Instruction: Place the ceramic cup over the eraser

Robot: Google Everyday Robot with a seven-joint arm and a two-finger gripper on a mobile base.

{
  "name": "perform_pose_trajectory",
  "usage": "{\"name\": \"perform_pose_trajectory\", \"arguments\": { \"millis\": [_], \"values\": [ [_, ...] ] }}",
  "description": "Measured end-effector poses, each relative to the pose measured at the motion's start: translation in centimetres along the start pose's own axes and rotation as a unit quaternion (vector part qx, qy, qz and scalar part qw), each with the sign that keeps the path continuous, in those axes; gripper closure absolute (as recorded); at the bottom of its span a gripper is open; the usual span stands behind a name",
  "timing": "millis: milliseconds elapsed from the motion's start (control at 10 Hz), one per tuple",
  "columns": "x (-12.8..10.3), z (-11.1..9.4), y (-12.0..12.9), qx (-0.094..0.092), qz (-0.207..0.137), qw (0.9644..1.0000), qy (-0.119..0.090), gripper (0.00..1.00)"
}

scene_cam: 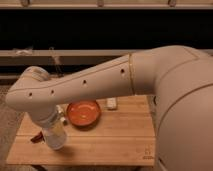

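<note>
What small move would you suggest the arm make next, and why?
Probably ease straight down a little, slowly. The tool hangs high over the table, shut on what looks like the cup, next to the orange bowl. The eraser is hidden behind it, so alignment cannot be confirmed.

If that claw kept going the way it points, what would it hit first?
Probably the wooden table: the claw hangs over its left part, pointing down. What lies right under it is hidden.
</note>
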Motion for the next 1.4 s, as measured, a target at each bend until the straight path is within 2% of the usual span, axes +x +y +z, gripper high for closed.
{"name": "perform_pose_trajectory", "arguments": {
  "millis": [100,300,700,800,1000,1200,1400],
  "values": [
    [-1.1,0.2,-0.9,-0.001,-0.010,0.9999,-0.005,1.00],
    [-1.2,0.4,-1.5,-0.006,-0.022,0.9997,-0.003,1.00],
    [-1.1,1.2,-2.7,0.000,-0.035,0.9994,0.002,0.97],
    [-0.7,1.8,-2.8,0.004,-0.037,0.9993,0.008,0.89],
    [-0.3,4.2,-2.7,0.005,-0.040,0.9992,0.006,0.69],
    [0.3,6.7,-2.4,0.004,-0.043,0.9991,-0.001,0.46],
    [0.5,8.0,-2.1,0.009,-0.049,0.9987,-0.012,0.28]
  ]
}}
